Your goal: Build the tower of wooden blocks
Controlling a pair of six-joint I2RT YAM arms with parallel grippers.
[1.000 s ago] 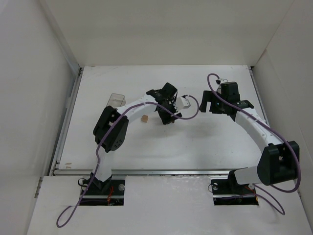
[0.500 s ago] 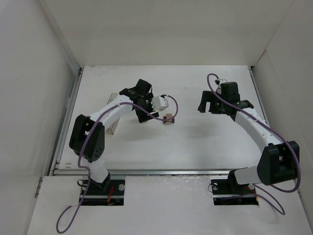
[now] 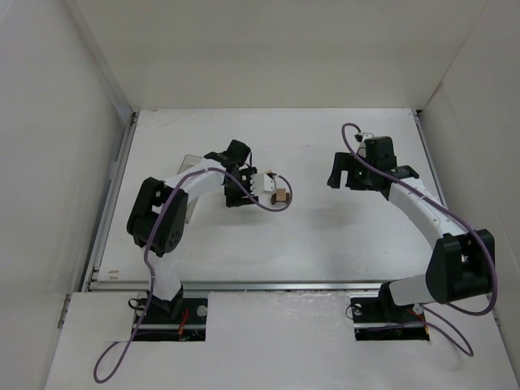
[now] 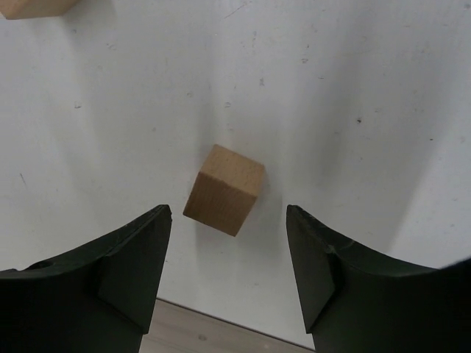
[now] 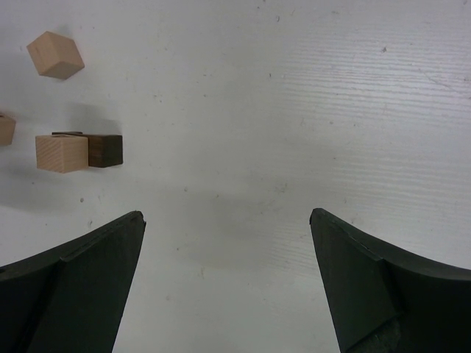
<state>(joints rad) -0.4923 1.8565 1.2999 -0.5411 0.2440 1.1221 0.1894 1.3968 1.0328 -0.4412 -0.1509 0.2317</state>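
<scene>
White counter carries everything, with the two arms reaching over it from the near edge. Against its left side lies a long clear plastic box, partly hidden behind the left arm.

The right arm bends toward the middle. The right jaws stand spread as wide as they go, both dark fingers low in the wrist view with only bare counter between them.

The left jaws are partly open. Their fingers sit either side of a light tan cube, which lies turned at an angle on the counter with a gap on each side, so nothing is gripped.

The other blocks lie near the counter's middle. A second tan cube touches the dark brown piece, and a third cube lies apart from them.
</scene>
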